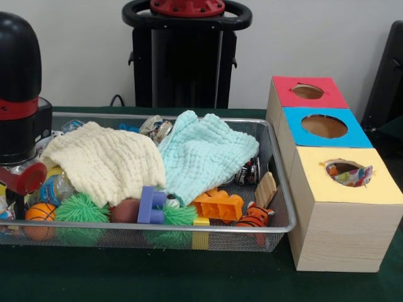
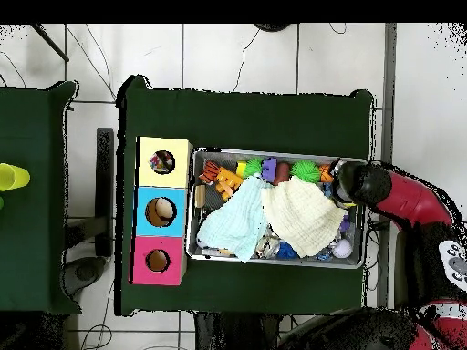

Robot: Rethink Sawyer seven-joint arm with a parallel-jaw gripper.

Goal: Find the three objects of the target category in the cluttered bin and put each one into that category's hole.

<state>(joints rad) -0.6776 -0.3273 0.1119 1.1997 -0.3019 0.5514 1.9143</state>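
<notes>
A wire mesh bin (image 1: 277, 228) holds a jumble of toys under a cream cloth (image 1: 104, 160) and a pale blue cloth (image 1: 204, 154). Along its front lie green spiky balls (image 1: 80, 207), a small orange basketball (image 1: 40, 212), a purple block (image 1: 151, 206), an orange block (image 1: 218, 205) and a tiger toy (image 1: 255, 216). Beside the bin stands a wooden box with a red hole (image 1: 308, 92), a blue hole (image 1: 324, 126) and a yellow hole (image 1: 347, 172); something colourful shows inside the yellow one. My gripper (image 1: 19, 185) hangs low over the bin's left end, its state hidden. Overhead, the gripper (image 2: 343, 182) is at the bin's right end.
Crushed cans (image 1: 157, 129) poke out behind the cloths and a plain wooden block (image 1: 266, 189) leans at the bin's right side. The bin (image 2: 365, 232) and the wooden box (image 2: 162, 211) sit on a green-covered table (image 2: 246, 114). The bulky arm (image 2: 401, 196) reaches over the bin's rim.
</notes>
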